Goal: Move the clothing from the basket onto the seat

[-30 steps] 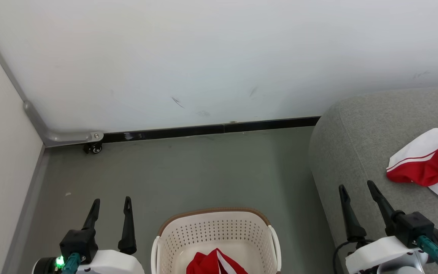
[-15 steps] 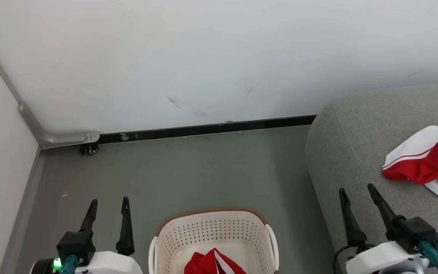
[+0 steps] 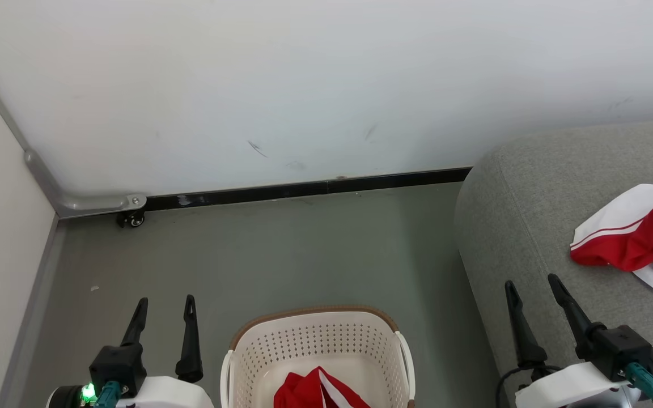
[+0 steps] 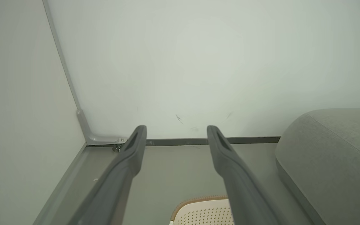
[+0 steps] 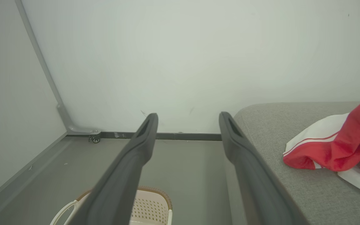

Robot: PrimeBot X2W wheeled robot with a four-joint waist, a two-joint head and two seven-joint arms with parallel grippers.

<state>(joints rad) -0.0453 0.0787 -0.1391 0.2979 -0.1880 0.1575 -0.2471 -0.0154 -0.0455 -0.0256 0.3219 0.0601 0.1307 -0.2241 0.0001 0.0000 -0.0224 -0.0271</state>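
Note:
The cream perforated basket (image 3: 315, 340) with brown rim trim stands on the floor at the bottom middle of the head view. A red garment with a white stripe (image 3: 312, 391) lies bunched inside it. On the grey sofa (image 3: 530, 226) at the right lies a red and white jersey (image 3: 638, 241) with dark lettering, also in the right wrist view (image 5: 336, 147). My left gripper (image 3: 165, 300) is open with nothing in it, left of the basket. My right gripper (image 3: 532, 281) hangs open over the sofa's front left corner, short of the jersey.
A white wall with a black skirting strip (image 3: 304, 191) closes the back. A grey panel edge with a small caster wheel (image 3: 129, 219) sits in the left corner. Grey floor (image 3: 275, 255) lies between wall, basket and sofa.
The head view has shifted slightly, so the wall corner and sofa sit a bit further left and up. Grippers, basket and garments hold their places relative to each other.

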